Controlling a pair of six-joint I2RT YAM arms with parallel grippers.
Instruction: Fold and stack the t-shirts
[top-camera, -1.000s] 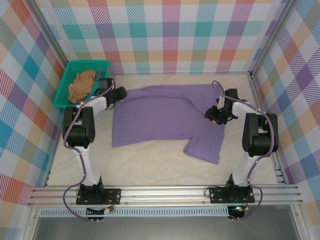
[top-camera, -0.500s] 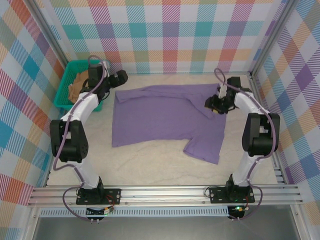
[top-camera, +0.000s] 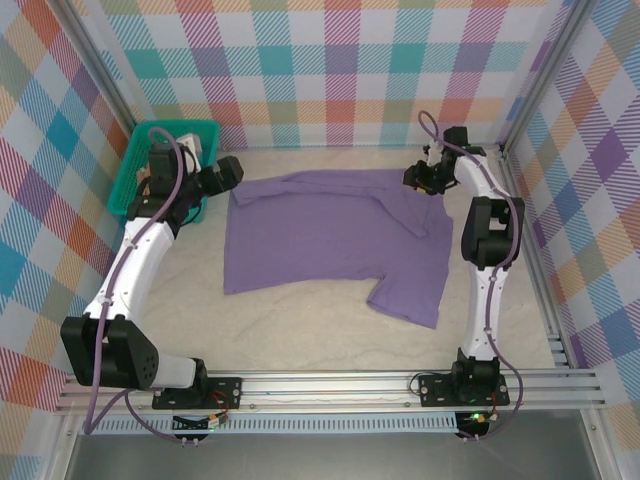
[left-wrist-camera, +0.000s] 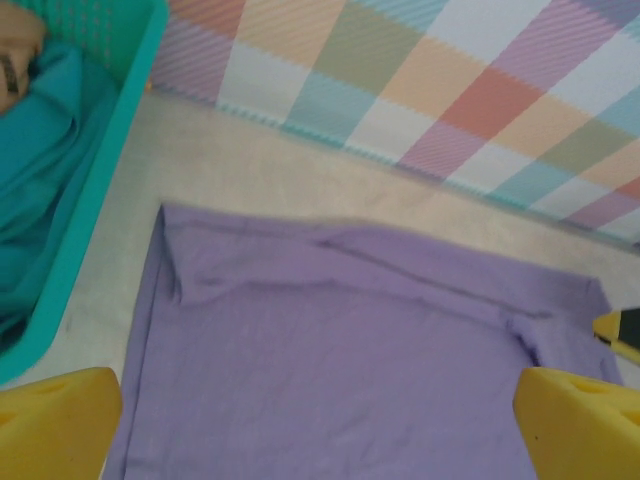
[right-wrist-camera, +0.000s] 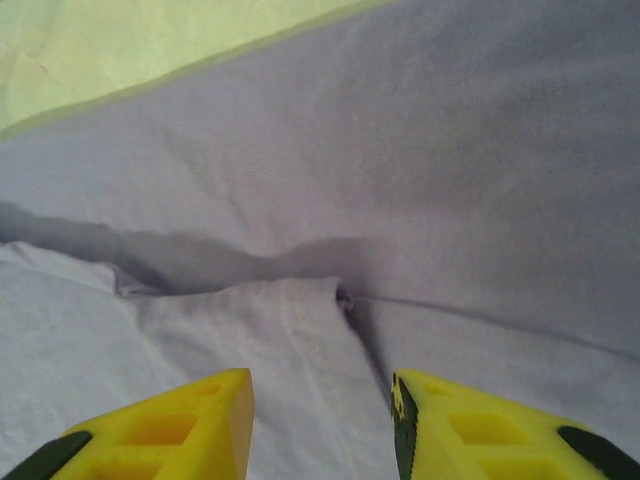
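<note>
Lavender t-shirt (top-camera: 330, 235) is lying flat mid-table, its far edge running left-right. Left hand (top-camera: 226, 172), jaws wide apart, is hovering well up from its far-left corner. Right hand (top-camera: 416, 181), jaws apart and gripping nothing, is hanging over its far-right corner, much nearer.

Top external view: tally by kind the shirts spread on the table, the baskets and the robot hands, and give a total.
Lavender-purple cloth t-shirt spread on the table: 1
Teal plastic basket: 1
Robot hands: 2, the left hand and the right hand
Total: 4
</note>
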